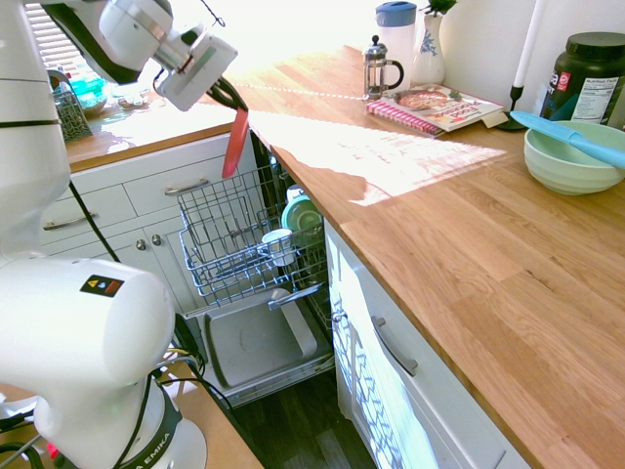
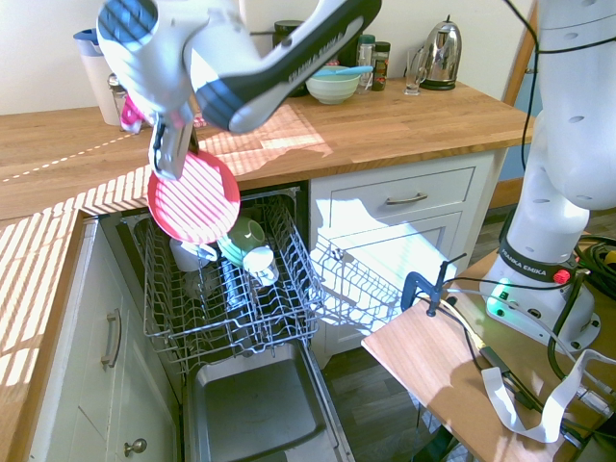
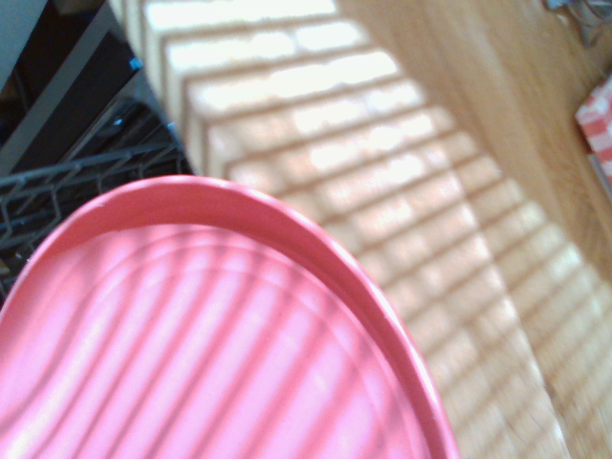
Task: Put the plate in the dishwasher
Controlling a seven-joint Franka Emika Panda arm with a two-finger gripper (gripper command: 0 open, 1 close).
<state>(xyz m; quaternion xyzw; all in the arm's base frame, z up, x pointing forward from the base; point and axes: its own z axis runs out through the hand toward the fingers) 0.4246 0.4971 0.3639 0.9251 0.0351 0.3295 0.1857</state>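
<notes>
One plate point(image 1: 235, 143) hangs from the shut pincer point(image 1: 230, 102).

Pale green bowl point(image 1: 562, 171), French press point(image 1: 375, 70), steel kettle point(image 2: 442, 56)

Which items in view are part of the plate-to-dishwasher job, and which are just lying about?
Job:
- plate, held by the gripper
- dishwasher rack, pulled out
- dishwasher door, down

Lying about:
- pale green bowl with blue utensil
- French press
- book
- black-lidded jar
- metal kettle
</notes>
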